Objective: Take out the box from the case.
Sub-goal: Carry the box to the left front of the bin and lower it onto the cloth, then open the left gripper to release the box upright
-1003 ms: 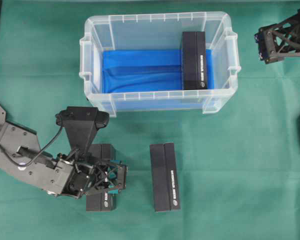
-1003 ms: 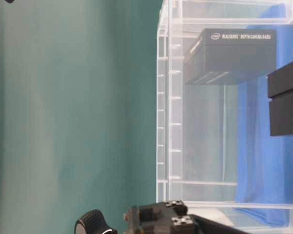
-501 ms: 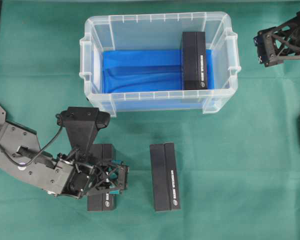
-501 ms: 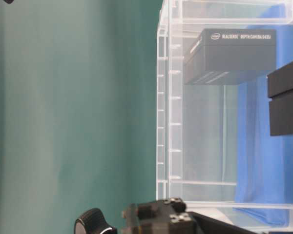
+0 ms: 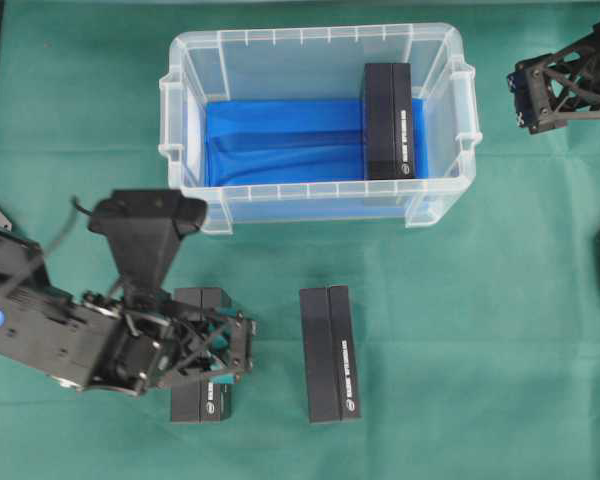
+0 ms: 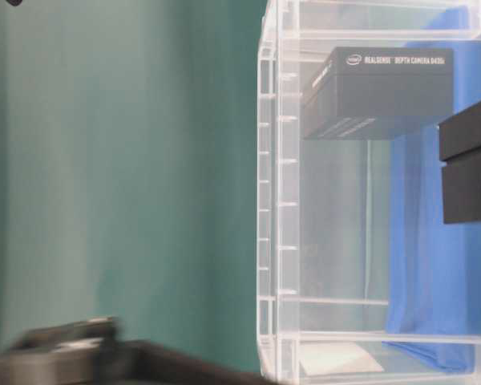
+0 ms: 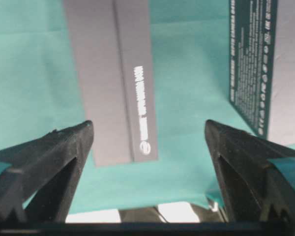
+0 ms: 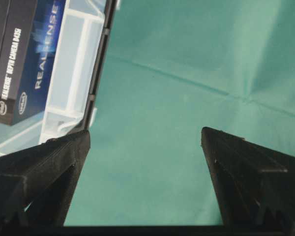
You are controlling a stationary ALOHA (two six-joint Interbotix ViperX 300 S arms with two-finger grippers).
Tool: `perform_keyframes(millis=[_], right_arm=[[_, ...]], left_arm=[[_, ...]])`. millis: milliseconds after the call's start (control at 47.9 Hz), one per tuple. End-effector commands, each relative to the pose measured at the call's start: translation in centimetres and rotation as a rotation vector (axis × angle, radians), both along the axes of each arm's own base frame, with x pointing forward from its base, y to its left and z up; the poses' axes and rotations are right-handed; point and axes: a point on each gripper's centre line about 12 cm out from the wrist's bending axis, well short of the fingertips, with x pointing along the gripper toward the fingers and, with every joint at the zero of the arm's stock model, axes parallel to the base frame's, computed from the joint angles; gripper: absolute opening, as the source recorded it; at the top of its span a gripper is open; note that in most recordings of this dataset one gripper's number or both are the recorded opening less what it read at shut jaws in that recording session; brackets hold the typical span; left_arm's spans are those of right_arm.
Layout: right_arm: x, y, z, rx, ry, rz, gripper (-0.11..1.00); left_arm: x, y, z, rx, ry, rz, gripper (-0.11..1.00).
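The case, a clear bin with a blue floor, stands at the back of the green cloth. One black box lies inside it against the right wall, and it shows through the wall in the table-level view. My right gripper hangs open to the right of the case, outside it. In its wrist view the right gripper has only cloth between its fingers, with the case rim and box at upper left. My left gripper is open and empty at the front left.
Two more black boxes lie on the cloth in front of the case. One is in the middle. The other is partly under my left gripper. The left wrist view shows both. The left arm is a blur low in the table-level view.
The left arm has swung, its wrist camera mount moving left and back, and it now blurs leftward in the table-level view. The boxes, the case and the right gripper have stayed put.
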Motion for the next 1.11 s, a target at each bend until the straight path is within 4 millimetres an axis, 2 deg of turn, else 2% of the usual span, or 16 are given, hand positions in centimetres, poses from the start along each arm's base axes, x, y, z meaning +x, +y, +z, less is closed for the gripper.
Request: perform_keyframes(millis=[0, 188, 334, 689, 836, 1086], right_arm=[[-0.1, 0.1, 0.6, -0.007, -0.022, 0.0, 0.92], [-0.1, 0.1, 0.7, -0.008, -0.024, 0.0, 0.92], [-0.1, 0.1, 0.6, -0.007, -0.022, 0.0, 0.92], [-0.1, 0.1, 0.6, -0.007, -0.021, -0.001, 0.92], [-0.4, 0.2, 0.8, -0.004, -0.025, -0.002, 0.92], [-0.8, 0.3, 0.9, 0.0, -0.01, -0.009, 0.92]], left_arm=[[-0.5, 0.4, 4.1, -0.012, -0.049, 0.013, 0.93], [-1.1, 0.8, 8.9, -0.014, -0.075, 0.033, 0.93], [-1.2, 0.9, 10.5, 0.003, -0.062, 0.02, 0.93], [-2.5, 0.6, 9.8, 0.021, -0.016, -0.005, 0.93], [-4.3, -0.4, 9.2, 0.02, 0.001, -0.026, 0.93], [-8.9, -1.1, 8.4, 0.005, 0.016, 0.009, 0.93]])
